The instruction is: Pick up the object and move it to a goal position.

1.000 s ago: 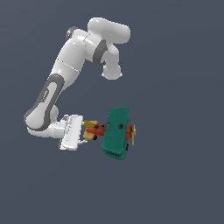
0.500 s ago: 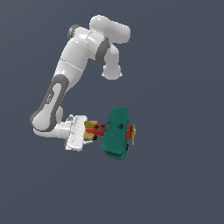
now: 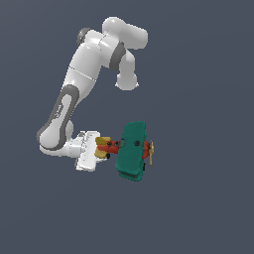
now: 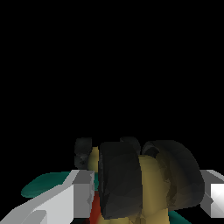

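Exterior view: the biplane [image 3: 132, 150] sits a little below the centre of the frame, against a plain dark grey ground with nothing else around it. Its teal wings stand as a broad upright slab, the yellow propeller points toward the exterior view's right and the yellow tail toward the exterior view's left. The white arm folds down from the upper middle of the frame, bends at an elbow at the left, and brings the gripper [image 3: 102, 148] in at the tail end of the toy. That approach makes sense: the wings are too wide to span, while the tail and the slim red body offer a narrow part the fingers can straddle.

In the wrist view the lower half of the frame is filled by the yellow tail and dark rounded shapes, probably the wheels, with the pale fingers [image 4: 78, 192] flanking them at the lower left and lower right and a sliver of teal wing beside the left one. The fingers stand on either side of the tail, apart by roughly its width; whether they already press on it I cannot tell, as the contact faces are hidden. No marker for the goal shows in either view, so its place cannot be judged from here.
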Controlling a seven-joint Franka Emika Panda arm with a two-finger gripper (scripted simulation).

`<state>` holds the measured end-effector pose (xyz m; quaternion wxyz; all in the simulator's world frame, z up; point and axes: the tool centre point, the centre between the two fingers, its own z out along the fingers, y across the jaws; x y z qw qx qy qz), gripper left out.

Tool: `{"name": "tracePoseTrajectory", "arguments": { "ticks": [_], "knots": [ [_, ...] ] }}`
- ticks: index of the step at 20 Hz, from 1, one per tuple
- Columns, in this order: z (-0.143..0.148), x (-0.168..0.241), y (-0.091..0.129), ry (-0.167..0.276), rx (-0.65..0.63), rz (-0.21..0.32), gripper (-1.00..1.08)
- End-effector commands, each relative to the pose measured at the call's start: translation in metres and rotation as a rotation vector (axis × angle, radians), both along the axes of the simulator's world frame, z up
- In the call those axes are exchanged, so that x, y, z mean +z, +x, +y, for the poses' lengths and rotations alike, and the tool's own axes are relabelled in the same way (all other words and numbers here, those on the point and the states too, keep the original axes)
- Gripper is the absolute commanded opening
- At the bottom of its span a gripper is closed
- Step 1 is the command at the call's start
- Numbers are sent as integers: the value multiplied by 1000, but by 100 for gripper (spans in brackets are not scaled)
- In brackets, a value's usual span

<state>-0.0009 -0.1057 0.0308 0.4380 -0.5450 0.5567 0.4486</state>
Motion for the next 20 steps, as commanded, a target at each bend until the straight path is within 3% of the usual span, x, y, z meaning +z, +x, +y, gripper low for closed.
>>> {"name": "tracePoseTrajectory", "arguments": {
  "ticks": [1, 10, 20],
  "knots": [
    [1, 0, 0, 1, 0, 0, -100],
    [-10, 0, -7, 1, -1, 0, -100],
    [-84, 1, -53, 2, -1, 2, -100]
  ]
}}
